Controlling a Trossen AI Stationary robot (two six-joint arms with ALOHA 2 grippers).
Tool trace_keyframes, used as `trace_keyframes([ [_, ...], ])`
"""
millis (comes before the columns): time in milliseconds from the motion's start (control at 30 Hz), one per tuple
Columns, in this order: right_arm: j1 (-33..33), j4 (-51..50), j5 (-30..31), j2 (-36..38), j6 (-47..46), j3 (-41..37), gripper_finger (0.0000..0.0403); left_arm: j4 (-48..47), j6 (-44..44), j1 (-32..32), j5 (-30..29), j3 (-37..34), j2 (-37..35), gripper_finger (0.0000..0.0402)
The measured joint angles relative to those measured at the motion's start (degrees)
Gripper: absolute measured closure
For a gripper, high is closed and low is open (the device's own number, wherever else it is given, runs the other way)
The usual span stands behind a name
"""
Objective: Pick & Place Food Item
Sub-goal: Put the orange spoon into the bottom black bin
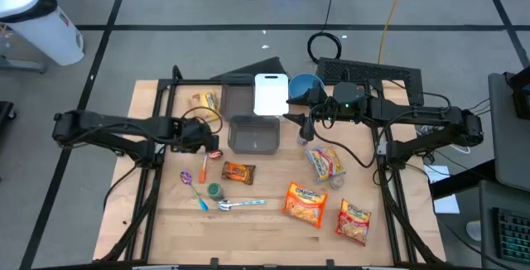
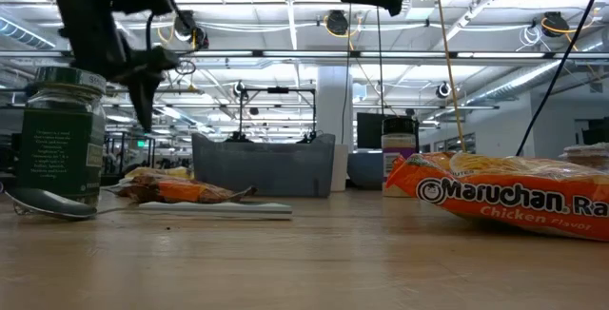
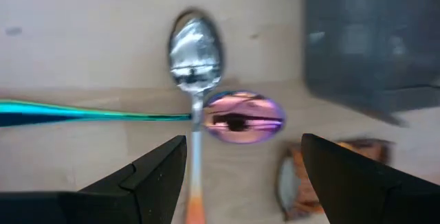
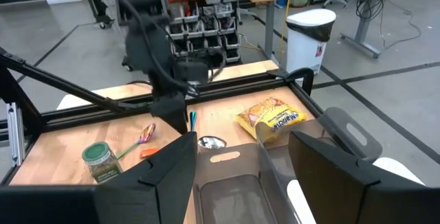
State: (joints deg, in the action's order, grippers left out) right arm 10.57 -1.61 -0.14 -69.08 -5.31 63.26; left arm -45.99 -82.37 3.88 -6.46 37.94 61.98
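Observation:
My left gripper (image 3: 244,176) (image 1: 207,143) points down, open, above the table left of centre. Below it lie a silver spoon (image 3: 196,52) and a purple spoon (image 3: 240,117) with a teal handle (image 3: 89,112), flat on the wood. A brown snack packet (image 3: 323,176) (image 1: 238,172) lies beside its one finger. Ramen packs (image 1: 306,204) (image 1: 354,220) (image 1: 325,162) lie on the right half, and a yellow bag (image 1: 207,100) (image 4: 271,119) at the far left. My right gripper (image 4: 251,176) (image 1: 291,121) hovers open, level, high over the table just right of the grey bin (image 1: 252,133).
A second grey bin (image 1: 236,100), a white cutting board (image 1: 269,94) and a blue bowl (image 1: 305,86) stand at the far edge. A spice jar (image 1: 214,191) (image 2: 62,139) and a third spoon (image 1: 240,205) lie near the front left.

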Motion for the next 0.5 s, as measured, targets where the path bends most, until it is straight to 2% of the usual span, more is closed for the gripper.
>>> trace_keyframes([
  [233, 0.0, 0.0, 0.0, 0.0, 0.0, 0.0, 0.0183, 9.1, -1.9, 0.1, 1.3, -6.9, -0.1, 0.0105],
  [500, 0.8, 0.0, 0.0, 0.0, 0.0, 0.0, 0.0184, 10.2, 2.1, 3.1, 0.2, -8.0, 2.2, 0.0105],
])
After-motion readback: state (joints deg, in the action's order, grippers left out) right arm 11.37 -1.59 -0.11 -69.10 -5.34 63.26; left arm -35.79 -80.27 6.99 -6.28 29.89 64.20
